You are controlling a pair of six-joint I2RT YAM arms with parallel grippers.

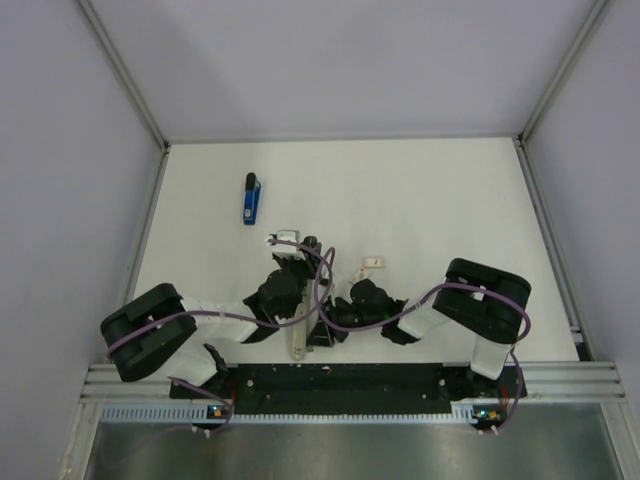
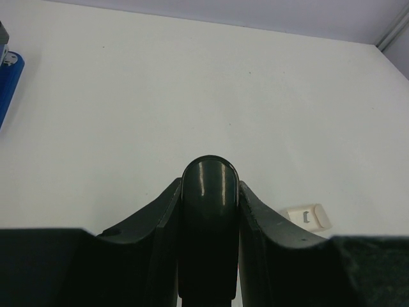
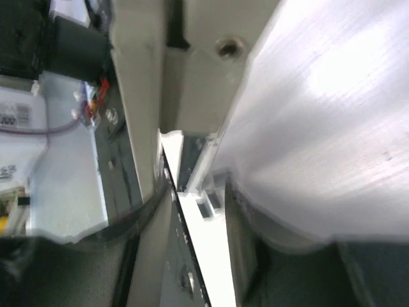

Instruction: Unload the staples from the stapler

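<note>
The stapler [image 1: 251, 199] lay flat on the white table [image 1: 430, 190], its long axis running twelve to six, with a black end at twelve o'clock. It sat at about eleven o'clock from the left gripper [image 1: 300, 255], apart from it and touched by neither arm. In the left wrist view only its blue edge showed, at the nine o'clock border.

The left gripper's fingers [image 2: 265, 224] were pressed on both sides of a dark rounded piece [image 2: 209, 192], glossy and standing between them; what it belonged to could not be told. A small whitish block [image 1: 372, 264] lay on the table at three o'clock from that gripper, near but apart.

The right gripper [image 1: 325, 328] sat low between the two arms, just beside a silver-grey strip [image 1: 299, 335] that ran twelve to six. Its wrist view was filled with blurred bright metal, so whether its fingers held anything could not be told. The left wrist and a purple cable [image 1: 320, 275] lay between it and the stapler.
</note>
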